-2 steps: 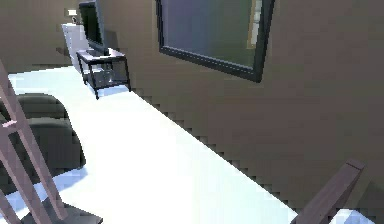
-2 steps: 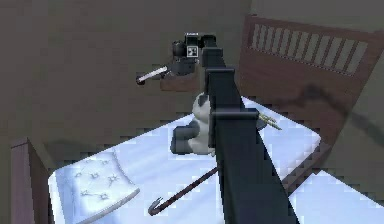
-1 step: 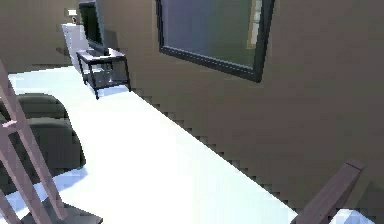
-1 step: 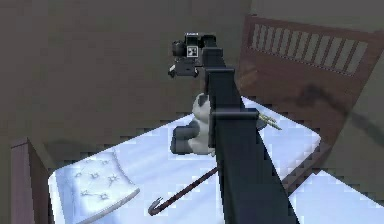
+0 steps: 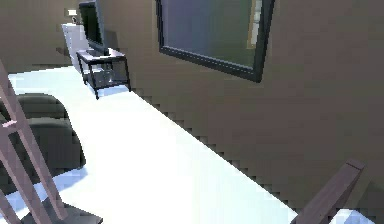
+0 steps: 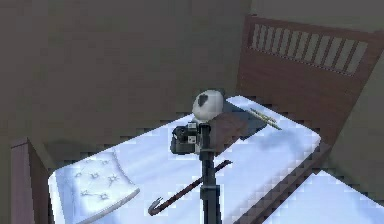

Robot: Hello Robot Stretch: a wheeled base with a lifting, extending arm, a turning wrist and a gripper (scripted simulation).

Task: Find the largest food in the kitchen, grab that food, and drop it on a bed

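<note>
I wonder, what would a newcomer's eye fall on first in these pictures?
In the arm side view, the bed with its slatted wooden headboard at the right, then a pale round thing by the tool near the middle. In the forward view, a large dark-framed panel on the wall at upper right.

Pale round blob (image 6: pixel 208 104) by white-sheeted bed (image 6: pixel 272 152) w/ slatted headboard.

Pale blue sheet (image 6: pixel 268 150) on reddish-brown slatted wooden bed (image 6: pixel 300 75); white fabric pillow (image 6: pixel 95 187), faint speckled pattern; dark olive-brown wall (image 6: pixel 120 60); black-framed wall picture (image 5: pixel 212 30).
</note>
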